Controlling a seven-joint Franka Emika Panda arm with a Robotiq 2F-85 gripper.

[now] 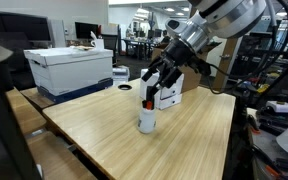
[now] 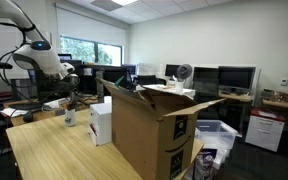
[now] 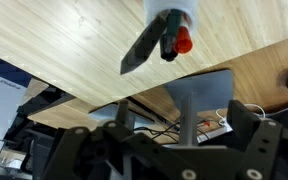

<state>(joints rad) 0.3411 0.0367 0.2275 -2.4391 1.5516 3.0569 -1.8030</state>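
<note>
**Cardboard box up front, tool open above the marker cup**

Cardboard box (image 2: pixel 149 135) is what sits closest to the lens in an exterior view. Its flaps are up, and it takes up the near end of the wooden tabletop (image 1: pixel 199 135).

On the far side of that tabletop you have a large white lidded box (image 1: pixel 72 62). It stands well apart from where you are working.

Your arm (image 1: pixel 222 18) comes in from above and bends down toward the middle of the wood. A smaller white box (image 1: pixel 171 95) stands on the tabletop just behind the spot under the arm.

Your tool (image 1: pixel 155 84) hangs directly over a white cup (image 1: pixel 147 121). Its fingers are spread wide and have hold of nothing. In one exterior view the fingertips overlap the cup's contents.

The cup stands upright on the bare wood, near the smaller white box but not touching it.

The wrist view is flipped, so the cup (image 3: pixel 174 8) appears at the top edge. Three markers poke out of it. The dark marker (image 3: pixel 139 50) leans out at a slant. The green-capped and red-capped markers sit close beside it and stand straighter. None touches your tool.
</note>
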